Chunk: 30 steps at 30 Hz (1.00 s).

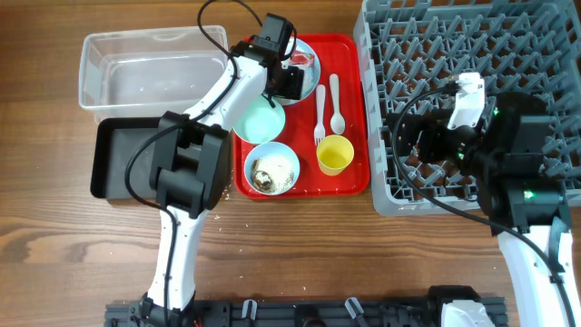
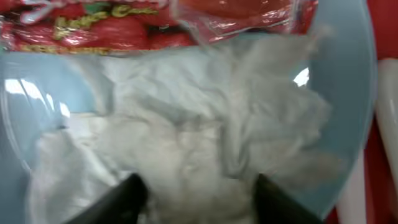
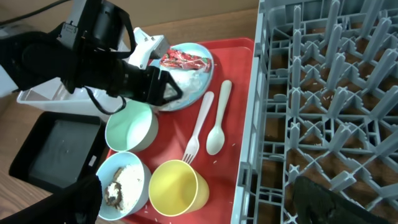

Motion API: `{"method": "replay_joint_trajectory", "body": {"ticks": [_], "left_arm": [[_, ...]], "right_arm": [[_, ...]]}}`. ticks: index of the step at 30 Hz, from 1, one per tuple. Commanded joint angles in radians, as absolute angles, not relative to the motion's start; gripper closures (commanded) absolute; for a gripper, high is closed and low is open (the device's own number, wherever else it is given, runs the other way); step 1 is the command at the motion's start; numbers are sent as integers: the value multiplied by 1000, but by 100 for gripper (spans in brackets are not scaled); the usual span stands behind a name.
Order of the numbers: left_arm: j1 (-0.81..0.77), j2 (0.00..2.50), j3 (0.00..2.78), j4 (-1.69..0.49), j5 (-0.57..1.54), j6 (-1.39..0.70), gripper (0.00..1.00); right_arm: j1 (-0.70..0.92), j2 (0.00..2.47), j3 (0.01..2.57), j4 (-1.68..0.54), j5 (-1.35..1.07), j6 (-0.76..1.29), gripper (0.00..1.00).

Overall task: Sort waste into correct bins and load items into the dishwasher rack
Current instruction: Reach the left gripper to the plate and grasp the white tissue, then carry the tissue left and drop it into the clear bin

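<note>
A pale blue plate [image 1: 311, 65] at the back of the red tray holds white tissue [image 2: 199, 124] and a red-and-white wrapper [image 2: 124, 25]. My left gripper [image 2: 198, 193] is open and low over the plate, its fingers either side of the tissue. It also shows in the overhead view [image 1: 289, 82]. On the red tray are an empty bowl [image 1: 260, 120], a bowl with food scraps and rice [image 1: 272, 170], a yellow cup [image 1: 334, 154], a fork [image 1: 320, 113] and a spoon [image 1: 336, 104]. My right gripper [image 1: 427, 136] is open and empty above the grey rack's [image 1: 472, 54] left side.
The clear tub [image 1: 150, 68] stands at the back left, with the black tray [image 1: 123, 159] in front of it. The red tray [image 1: 354, 177] lies between them and the rack.
</note>
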<state>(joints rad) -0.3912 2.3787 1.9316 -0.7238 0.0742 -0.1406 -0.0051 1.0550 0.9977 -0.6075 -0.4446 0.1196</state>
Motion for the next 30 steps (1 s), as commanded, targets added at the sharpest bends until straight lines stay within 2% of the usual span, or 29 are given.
{"method": "replay_joint_trajectory", "body": {"ticks": [1,2,7,12,19,30], "left_arm": [[-391,2444,1947,-719,77,-142,85],[-391,2444,1947,-717,77,-142,96],[-391,2393,1953,-717,78,-157,96],[-377,2221,1968,-729,76,-225,96],[-258,2011,1968,-834,76,-225,96],[-14,2096,1943,-962,73,-223,94]], "right_arm": [[0,1066,1015,-611,-436,131,0],[0,1066,1015,-611,-437,131,0],[0,1071,1015,-611,-436,131,0],[0,1071,1015,-611,-436,131,0],[0,1072,1015,-611,-432,131,0],[0,1073,1015,-611,-433,131,0]]}}
